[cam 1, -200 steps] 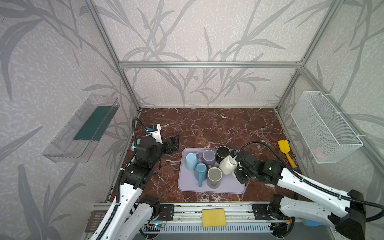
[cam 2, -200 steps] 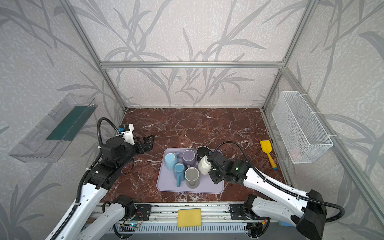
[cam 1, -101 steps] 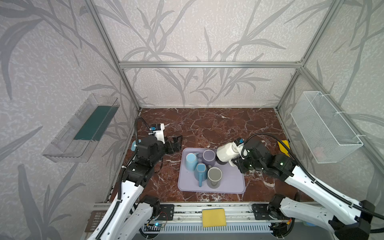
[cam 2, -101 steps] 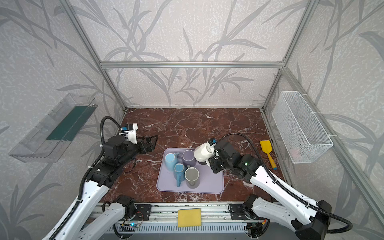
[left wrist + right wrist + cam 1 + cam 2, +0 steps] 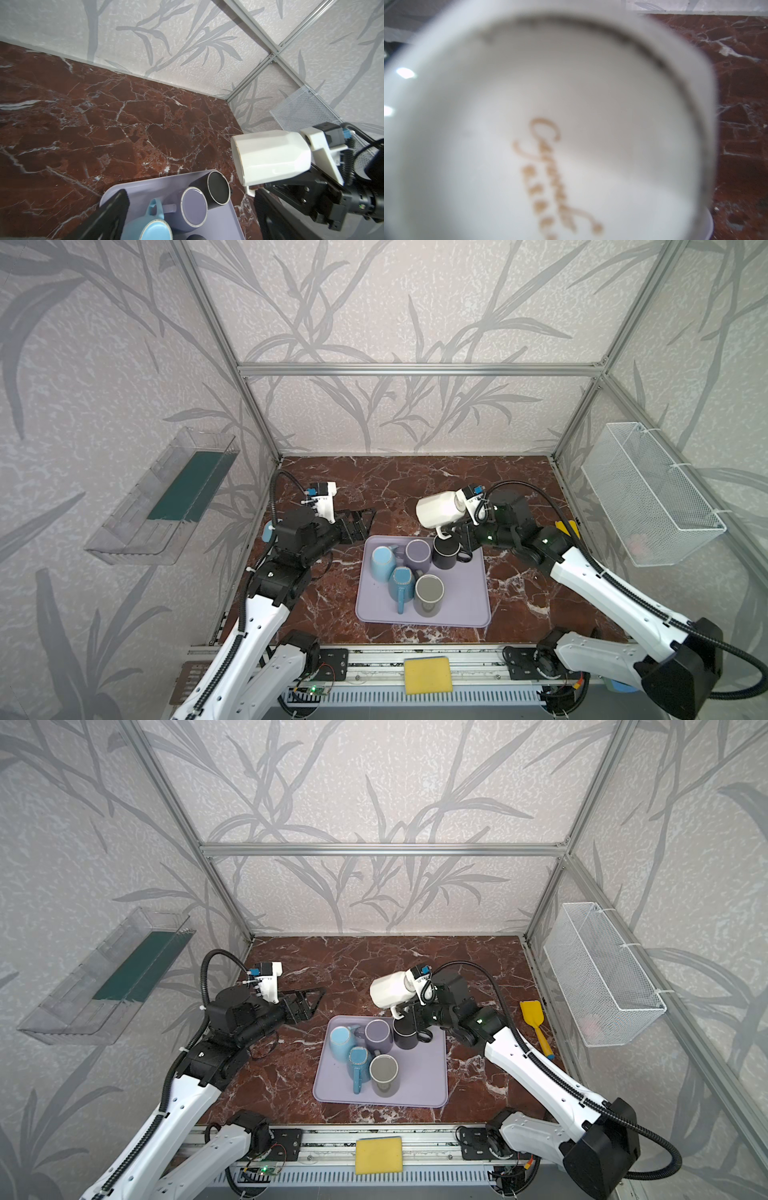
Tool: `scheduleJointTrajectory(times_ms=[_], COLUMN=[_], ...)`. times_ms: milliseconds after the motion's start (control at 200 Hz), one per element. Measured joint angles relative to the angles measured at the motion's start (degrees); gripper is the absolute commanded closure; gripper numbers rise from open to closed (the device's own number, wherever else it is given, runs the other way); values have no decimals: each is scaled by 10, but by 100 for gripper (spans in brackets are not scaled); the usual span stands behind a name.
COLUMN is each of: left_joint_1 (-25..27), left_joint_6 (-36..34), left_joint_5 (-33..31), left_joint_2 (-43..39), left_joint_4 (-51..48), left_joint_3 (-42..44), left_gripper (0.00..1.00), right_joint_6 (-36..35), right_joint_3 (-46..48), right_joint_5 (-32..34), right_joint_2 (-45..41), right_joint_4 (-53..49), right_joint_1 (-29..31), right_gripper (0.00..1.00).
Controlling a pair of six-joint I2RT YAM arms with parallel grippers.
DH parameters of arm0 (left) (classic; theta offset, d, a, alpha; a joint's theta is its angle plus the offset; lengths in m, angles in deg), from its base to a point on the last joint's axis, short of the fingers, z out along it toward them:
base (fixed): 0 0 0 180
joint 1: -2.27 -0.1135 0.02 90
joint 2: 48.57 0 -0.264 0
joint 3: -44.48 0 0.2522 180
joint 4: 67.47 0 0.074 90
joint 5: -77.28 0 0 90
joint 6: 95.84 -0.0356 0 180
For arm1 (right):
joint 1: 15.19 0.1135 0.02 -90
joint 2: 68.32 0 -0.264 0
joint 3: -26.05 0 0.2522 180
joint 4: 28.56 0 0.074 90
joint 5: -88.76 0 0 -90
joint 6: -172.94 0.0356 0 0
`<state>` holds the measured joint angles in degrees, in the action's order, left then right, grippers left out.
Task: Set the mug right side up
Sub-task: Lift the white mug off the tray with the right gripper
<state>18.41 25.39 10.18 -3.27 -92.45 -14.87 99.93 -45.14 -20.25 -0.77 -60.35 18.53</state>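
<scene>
- Right gripper (image 5: pixel 455 527) is pinched narrow on the white mug (image 5: pixel 438 509), apparently by its handle. It holds the mug sideways in mid-air, just right of centre in both top views, over the tray's (image 5: pixel 419 619) far edge.
- Gripped only by the handle, the heavy body could swing or slip out during the turn.
- Lowering from here could knock the black mug (image 5: pixel 444 552) just beneath.
- Left gripper (image 5: pixel 360 522) gapes wide and empty, left of the tray, so it could not catch a drop.
</scene>
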Motion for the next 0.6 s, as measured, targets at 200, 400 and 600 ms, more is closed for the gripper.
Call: scheduleJointTrajectory(times_ms=[200, 400, 600], left_joint_1=[2, 6, 7], left_joint_6=[30, 58, 85], left_joint_5=[49, 103, 161], left_joint_2=[6, 27, 77], left_joint_4=[57, 115, 180], left_joint_3=[14, 34, 34], left_gripper=[5, 7, 11], right_joint_6=[35, 90, 139], right_joint_3=[-12, -26, -41], right_joint_5=[-82, -157, -207], right_joint_2=[41, 74, 108], right_joint_4=[100, 194, 273], right_joint_1=[-27, -46, -50], right_gripper=[96, 96, 96])
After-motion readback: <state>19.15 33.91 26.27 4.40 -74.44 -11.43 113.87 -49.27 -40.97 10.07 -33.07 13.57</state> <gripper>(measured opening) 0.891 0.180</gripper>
